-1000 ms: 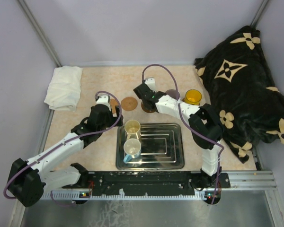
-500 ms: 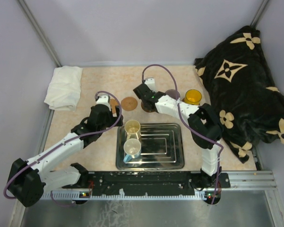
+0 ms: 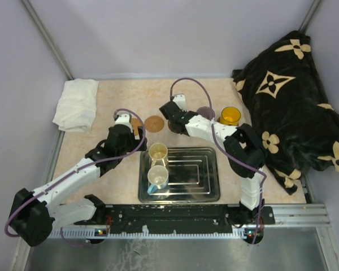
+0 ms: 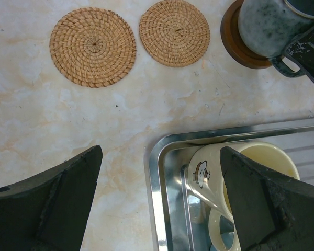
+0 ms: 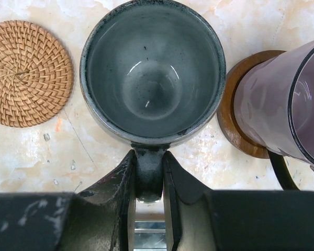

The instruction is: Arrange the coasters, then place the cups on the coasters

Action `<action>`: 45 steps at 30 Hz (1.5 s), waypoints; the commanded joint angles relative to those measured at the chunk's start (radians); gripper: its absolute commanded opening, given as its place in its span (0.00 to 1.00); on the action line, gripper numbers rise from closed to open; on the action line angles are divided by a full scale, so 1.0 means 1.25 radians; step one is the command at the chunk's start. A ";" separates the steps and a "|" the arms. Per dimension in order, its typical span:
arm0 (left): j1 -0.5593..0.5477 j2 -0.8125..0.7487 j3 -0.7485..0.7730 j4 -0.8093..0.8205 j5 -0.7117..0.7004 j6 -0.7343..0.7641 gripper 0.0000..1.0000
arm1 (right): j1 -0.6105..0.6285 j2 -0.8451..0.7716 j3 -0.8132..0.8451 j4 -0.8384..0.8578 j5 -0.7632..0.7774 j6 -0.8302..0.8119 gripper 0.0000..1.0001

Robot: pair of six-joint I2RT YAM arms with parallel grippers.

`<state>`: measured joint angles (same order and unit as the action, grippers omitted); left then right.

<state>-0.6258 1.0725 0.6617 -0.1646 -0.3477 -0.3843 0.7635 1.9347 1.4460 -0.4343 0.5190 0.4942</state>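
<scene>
Right wrist view: right fingers (image 5: 120, 188) clamped shut on the handle of the grey cup (image 5: 152, 78), upright, mouth up. Just right of it, purple cup (image 5: 272, 104) standing on a brown wooden coaster (image 5: 235, 136); to the left, woven coaster (image 5: 29, 73) flat on the worktop (image 5: 240, 21). Left wrist view: left fingers (image 4: 57, 198) spread wide, gripping nothing, hanging over the corner of the metal tray (image 4: 159, 198). Cream cup (image 4: 235, 172) inside that tray. Grey cup seated on a dark coaster (image 4: 235, 49), second woven coaster (image 4: 92, 46) further left. Top view: orange-yellow cup (image 3: 230, 116) just right of the purple cup.

left hand (image 4: 159, 175): fingers wide apart | right hand (image 5: 149, 175): clamped tight, extended forward
</scene>
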 commanded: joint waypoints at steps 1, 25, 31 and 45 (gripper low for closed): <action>0.001 0.004 0.017 0.005 -0.004 0.002 1.00 | 0.007 -0.021 -0.008 0.029 0.015 0.017 0.14; 0.001 -0.009 0.011 0.003 -0.002 0.000 1.00 | 0.057 -0.082 -0.015 -0.002 0.103 0.011 0.66; 0.001 -0.007 0.014 0.000 -0.003 0.001 1.00 | 0.096 -0.140 0.000 -0.022 0.158 -0.013 0.67; 0.000 -0.049 0.009 -0.047 0.113 0.017 1.00 | 0.095 -0.335 -0.101 -0.034 0.136 0.058 0.62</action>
<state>-0.6258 1.0439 0.6617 -0.1852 -0.2745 -0.3649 0.8879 1.5764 1.3445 -0.4839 0.6872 0.5274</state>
